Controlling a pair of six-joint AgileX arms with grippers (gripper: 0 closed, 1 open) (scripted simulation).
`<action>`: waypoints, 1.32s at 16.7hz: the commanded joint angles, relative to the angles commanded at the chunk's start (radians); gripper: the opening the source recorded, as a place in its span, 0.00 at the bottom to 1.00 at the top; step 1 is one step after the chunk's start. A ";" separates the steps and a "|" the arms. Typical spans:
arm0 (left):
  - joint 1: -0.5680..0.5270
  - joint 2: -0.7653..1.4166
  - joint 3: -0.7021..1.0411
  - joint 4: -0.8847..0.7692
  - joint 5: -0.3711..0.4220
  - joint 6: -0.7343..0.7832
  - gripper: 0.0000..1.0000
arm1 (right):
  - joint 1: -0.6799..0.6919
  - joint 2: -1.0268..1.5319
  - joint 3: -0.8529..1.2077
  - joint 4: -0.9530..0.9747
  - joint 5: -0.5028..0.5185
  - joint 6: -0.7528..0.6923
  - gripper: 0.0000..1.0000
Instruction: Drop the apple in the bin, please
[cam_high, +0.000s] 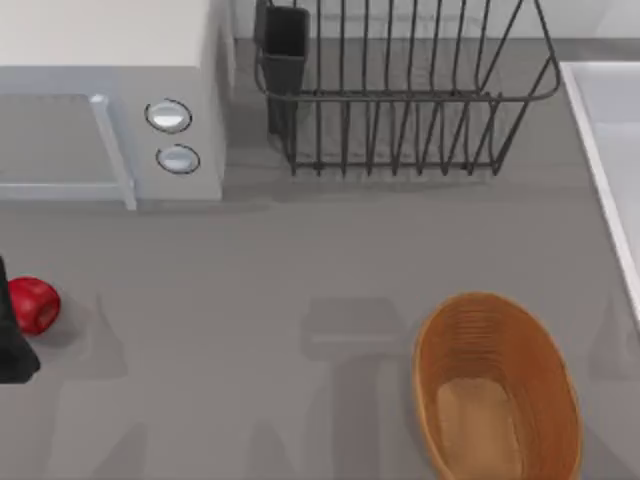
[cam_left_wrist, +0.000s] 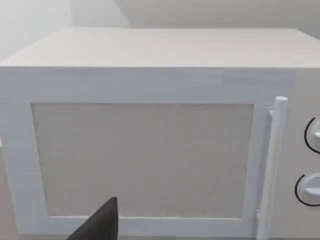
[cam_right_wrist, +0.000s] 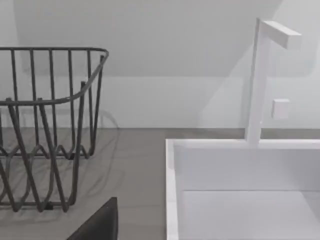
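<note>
The apple (cam_high: 33, 304) sits on the grey surface (cam_high: 250, 300) at the far left edge of the top view, in front of the white microwave (cam_high: 110, 100). A dark part of the left arm (cam_high: 12, 345) is right against the apple's left side there, though I cannot tell from here whether the left fingers are apart or together, nor whether they have the fruit. The bin (cam_high: 497, 395) lies well apart, at the lower right of the surface, empty, its tan bottom showing. Behind it stands the dark wire dish rack (cam_high: 405, 90), and a white sink (cam_right_wrist: 240, 190) sits off to the right.

To my eye the job is at its first step: the apple is not yet lifted. Next the left arm needs a firm hold on the apple, then a long carry rightward across the surface to above the bin's opening. The right arm looks parked near the sink and rack.
</note>
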 joint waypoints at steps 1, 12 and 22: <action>0.000 0.000 0.000 0.000 0.000 0.000 1.00 | 0.000 0.000 0.000 0.000 0.000 0.000 1.00; -0.003 0.572 0.421 -0.328 -0.005 0.148 1.00 | 0.000 0.000 0.000 0.000 0.000 0.000 1.00; -0.005 1.502 1.000 -0.831 -0.010 0.351 1.00 | 0.000 0.000 0.000 0.000 0.000 0.000 1.00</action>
